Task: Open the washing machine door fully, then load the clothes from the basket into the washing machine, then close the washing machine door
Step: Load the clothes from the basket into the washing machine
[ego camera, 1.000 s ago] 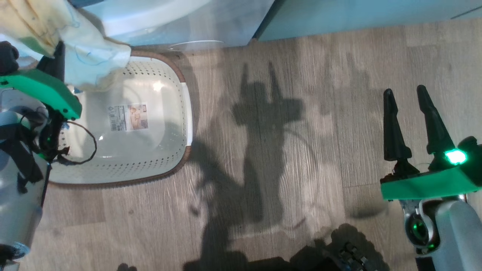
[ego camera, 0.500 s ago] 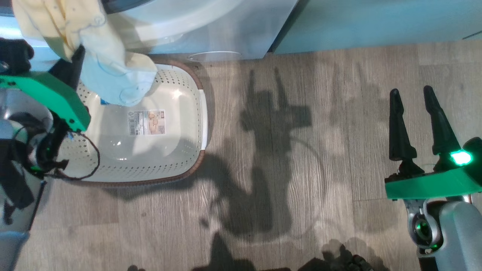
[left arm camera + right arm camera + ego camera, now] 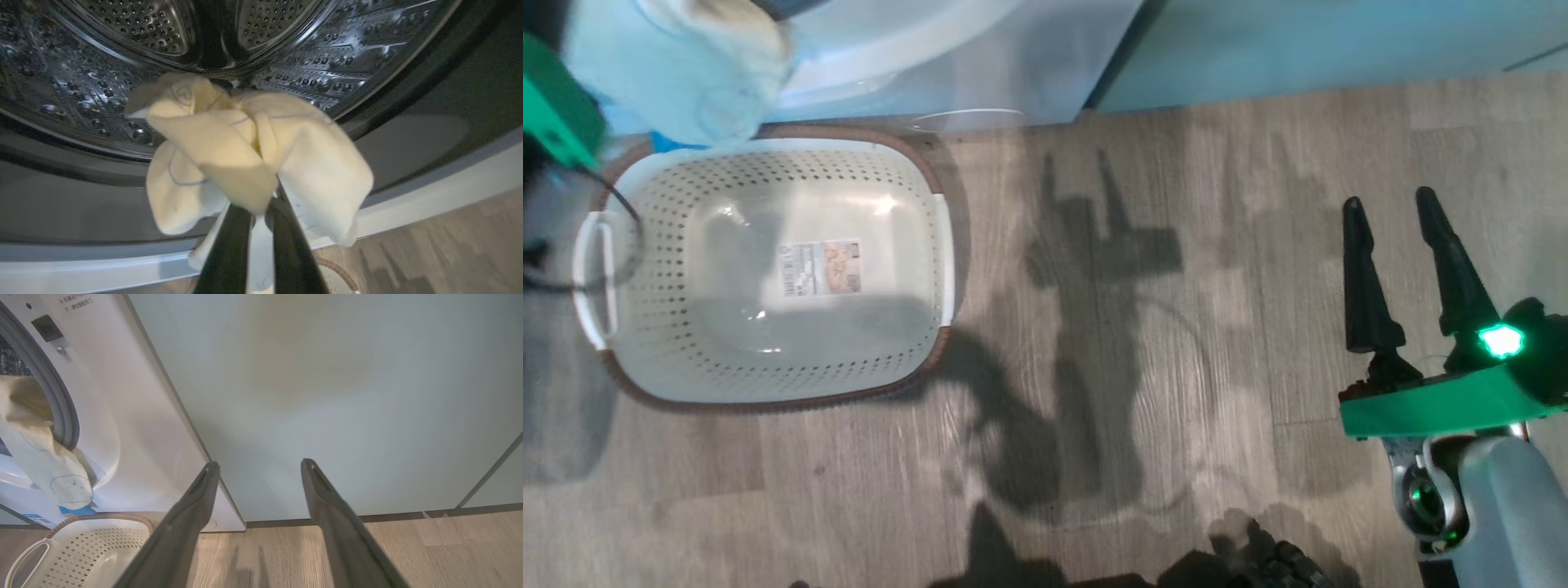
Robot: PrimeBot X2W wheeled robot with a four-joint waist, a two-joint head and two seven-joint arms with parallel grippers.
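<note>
Step in hand: by my reading, loading. The clothes (image 3: 229,147) are being carried to the washing machine (image 3: 122,396).
Left hand (image 3: 259,212): closed on the bunched pale yellow clothes, both fingers buried in the folds.
Clothes: at 11 o'clock in the head view, above the basket's far rim. In the left wrist view they hang in front of the opening's lower lip, with one fold drooping below the fingers.
Steel drum (image 3: 327,53): at 12 o'clock in the left wrist view, just beyond the bundle.
Basket (image 3: 768,163): on the floor at 9 o'clock in the head view, its floor bare around the label (image 3: 821,268).
Right hand (image 3: 1384,204): jaws apart, empty, at 4 o'clock, well apart from the machine.
Doing it well: push on toward 12 o'clock, past the grey gasket (image 3: 61,408). Lift so the drooping fold clears the lip, and release only deep inside.
Risk: released early, the cloth likely lands on the gasket, where the door could trap it.
</note>
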